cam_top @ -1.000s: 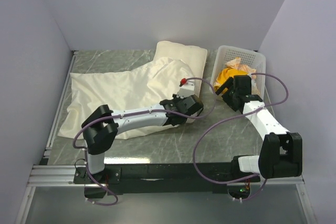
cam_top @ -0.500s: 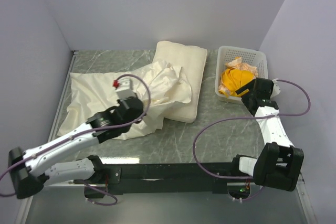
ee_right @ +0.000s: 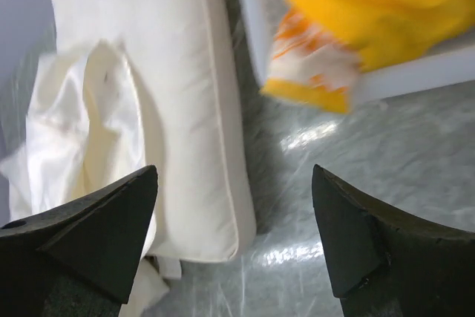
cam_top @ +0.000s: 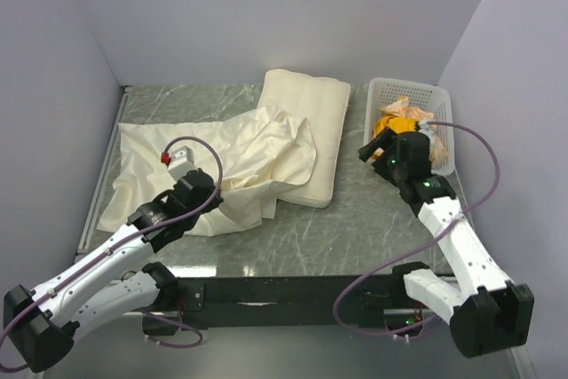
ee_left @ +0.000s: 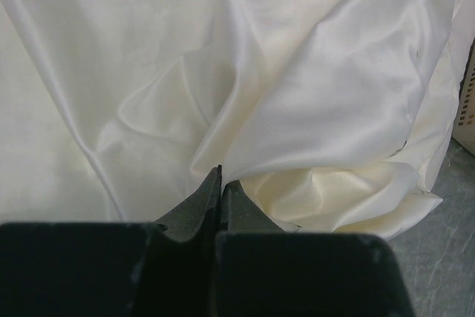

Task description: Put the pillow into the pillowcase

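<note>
The plump cream pillow (cam_top: 311, 113) lies lengthwise at the back middle of the table. The thin, sheeny pillowcase (cam_top: 177, 153) spreads out to its left, and a bunched part (cam_top: 280, 148) is draped over the pillow's left side. My left gripper (cam_top: 222, 188) is shut, its tips (ee_left: 221, 172) pinching a fold of the pillowcase (ee_left: 312, 94). My right gripper (cam_top: 373, 153) hangs open just right of the pillow. In the right wrist view its jaws (ee_right: 234, 172) stand wide above the pillow's (ee_right: 185, 72) near right corner, holding nothing.
A white basket (cam_top: 439, 99) holding an orange-yellow cloth (cam_top: 395, 126) stands at the back right, close behind my right gripper. Grey marbled table (cam_top: 337, 228) shows in front of the pillow. Walls close in the left, back and right.
My left arm has swung left, dragging the pillowcase partly off the pillow and bunching it. My right arm has risen, ending over about the same spot beside the basket.
</note>
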`<state>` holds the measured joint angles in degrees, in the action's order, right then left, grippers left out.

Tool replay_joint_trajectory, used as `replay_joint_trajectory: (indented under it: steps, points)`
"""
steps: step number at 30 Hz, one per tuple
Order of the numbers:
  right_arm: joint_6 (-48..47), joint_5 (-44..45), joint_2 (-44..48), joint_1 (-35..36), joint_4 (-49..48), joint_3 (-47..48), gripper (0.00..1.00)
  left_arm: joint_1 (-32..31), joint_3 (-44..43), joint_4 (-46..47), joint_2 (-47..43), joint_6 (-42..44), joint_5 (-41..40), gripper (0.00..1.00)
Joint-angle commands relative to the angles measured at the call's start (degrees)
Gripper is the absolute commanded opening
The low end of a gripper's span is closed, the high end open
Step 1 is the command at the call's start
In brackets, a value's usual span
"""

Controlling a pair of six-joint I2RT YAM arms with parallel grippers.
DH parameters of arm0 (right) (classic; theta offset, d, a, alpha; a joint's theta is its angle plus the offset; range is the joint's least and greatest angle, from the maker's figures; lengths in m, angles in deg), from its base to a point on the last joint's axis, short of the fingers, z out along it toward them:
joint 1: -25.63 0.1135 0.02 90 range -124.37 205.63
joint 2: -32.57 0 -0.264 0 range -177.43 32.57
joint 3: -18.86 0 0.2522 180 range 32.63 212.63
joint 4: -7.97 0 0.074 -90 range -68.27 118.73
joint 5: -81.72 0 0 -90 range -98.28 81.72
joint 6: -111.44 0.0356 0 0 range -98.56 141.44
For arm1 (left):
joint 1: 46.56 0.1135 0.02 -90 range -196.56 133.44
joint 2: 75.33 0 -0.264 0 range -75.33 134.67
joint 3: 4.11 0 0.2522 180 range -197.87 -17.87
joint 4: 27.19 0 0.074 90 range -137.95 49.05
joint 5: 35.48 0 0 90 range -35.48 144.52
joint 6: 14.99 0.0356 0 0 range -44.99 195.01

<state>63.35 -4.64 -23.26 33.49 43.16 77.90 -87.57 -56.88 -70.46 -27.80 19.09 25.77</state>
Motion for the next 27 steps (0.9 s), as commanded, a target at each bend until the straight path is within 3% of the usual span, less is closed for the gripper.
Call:
replay_joint_trajectory:
  steps: [1, 5, 6, 8, 12, 17, 22, 25, 26, 27]
  points:
    - [0.5, 0.9, -7.5, 6.4, -5.2, 4.6, 0.87, 0.8, 1.0, 3.1, -1.3, -1.6, 2.7, 0.04]
    - [0.3, -2.8, -19.7, 6.5, -7.9, 9.8, 0.70, 1.2, 0.7, 3.1, -0.9, -1.2, 2.9, 0.04]
    - [0.5, -2.8, -21.3, 6.5, -9.1, 11.2, 0.62, 1.2, 0.7, 3.1, -0.8, -1.2, 2.9, 0.04]
    - [0.5, -1.5, -25.8, 6.6, -8.8, 13.0, 0.48, 1.3, 0.9, 3.3, -0.6, -1.1, 3.2, 0.04]
    - [0.2, 4.3, -32.4, 5.8, -4.7, 16.9, 0.33, 1.6, 0.8, 2.6, -0.9, -1.1, 2.5, 0.03]
    - [0.2, 8.6, -35.3, 0.3, -2.9, 15.0, 0.32, 3.0, 0.5, -0.2, -3.9, -0.3, 1.4, 0.04]
    - [-0.2, 9.0, -31.3, -2.4, -3.7, 10.5, 0.33, 5.2, -0.3, -2.3, -6.0, 1.2, 0.4, 0.05]
    - [-1.5, 5.2, -28.2, -1.7, -5.1, 8.6, 0.46, 7.1, -1.3, -3.8, -6.7, 1.9, -0.2, 0.05]
    - [-1.8, 3.8, -27.5, 0.2, -6.4, 8.3, 0.61, 8.0, -1.6, -4.0, -7.1, 2.0, -0.2, 0.05]
    - [-2.7, 1.7, -27.0, 1.8, -7.0, 7.7, 0.69, 8.3, -1.9, -4.0, -7.4, 2.2, -0.3, 0.06]
